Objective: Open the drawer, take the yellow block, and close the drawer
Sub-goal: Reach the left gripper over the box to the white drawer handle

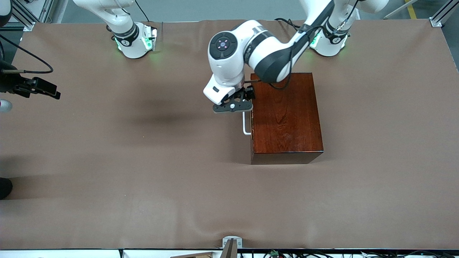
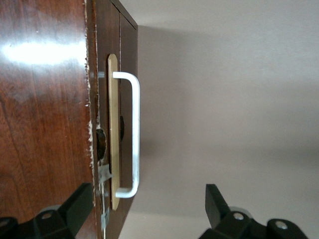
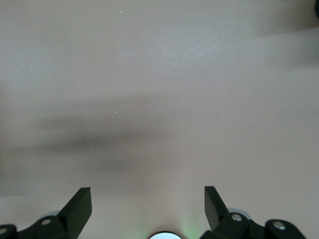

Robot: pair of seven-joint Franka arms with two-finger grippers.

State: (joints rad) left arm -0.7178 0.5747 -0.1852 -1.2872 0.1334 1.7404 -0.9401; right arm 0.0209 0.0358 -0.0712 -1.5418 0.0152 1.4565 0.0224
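The job has barely begun. The drawer (image 2: 114,132) is shut, with its dark front flat against the dark brown box (image 1: 285,116). Its white handle (image 2: 133,134) sticks out from the box's side that faces the right arm's end of the table. The yellow block does not show in any view. My guess is that it sits inside the shut drawer, but I cannot see it. So all three steps are left: pull the drawer out, pick up the block, push the drawer back in.

The left gripper (image 1: 233,104) hangs just above the handle, at the edge of the box. Its jaws are spread wide and hold nothing. In the left wrist view one finger (image 2: 77,206) is over the box top and the other finger (image 2: 215,204) is over the bare table (image 1: 143,161). The handle lies between them, closer to the finger over the box. The jaws do not touch the handle yet. I think the gripper needs to come down and squeeze the bar before it can pull.

The right gripper (image 3: 148,209) waits over bare table, well apart from the box. Its jaws are spread wide too, with nothing between them.
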